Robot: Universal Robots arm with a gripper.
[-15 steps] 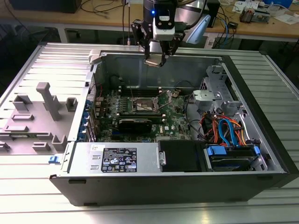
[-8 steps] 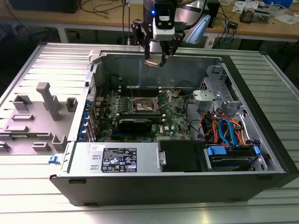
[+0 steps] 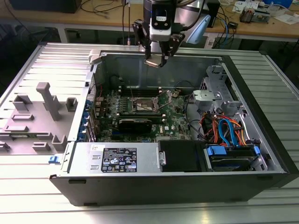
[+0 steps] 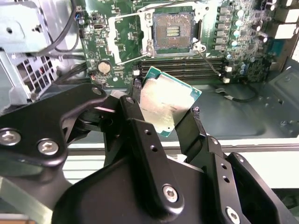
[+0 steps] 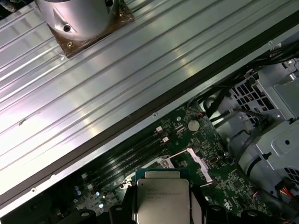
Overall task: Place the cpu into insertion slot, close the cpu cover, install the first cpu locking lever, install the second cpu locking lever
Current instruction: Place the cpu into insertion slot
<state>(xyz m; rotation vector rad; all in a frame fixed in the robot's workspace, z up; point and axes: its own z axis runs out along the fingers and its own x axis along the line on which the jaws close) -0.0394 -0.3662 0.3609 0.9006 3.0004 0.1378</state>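
Cpu (image 4: 168, 105), a flat silvery-grey square chip, is pinched by the black gripper (image 3: 156, 61) above the far edge of the open grey computer case (image 3: 187, 189); the dark silver-rimmed insertion slot (image 4: 173, 30) lies empty, and no step is judged done.

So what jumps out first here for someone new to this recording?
The tool hangs above the open computer case in the exterior view, shut on the cpu, whose silvery top shows tilted in the second wrist view. Beyond it on the green board, the insertion slot lies uncovered and empty.
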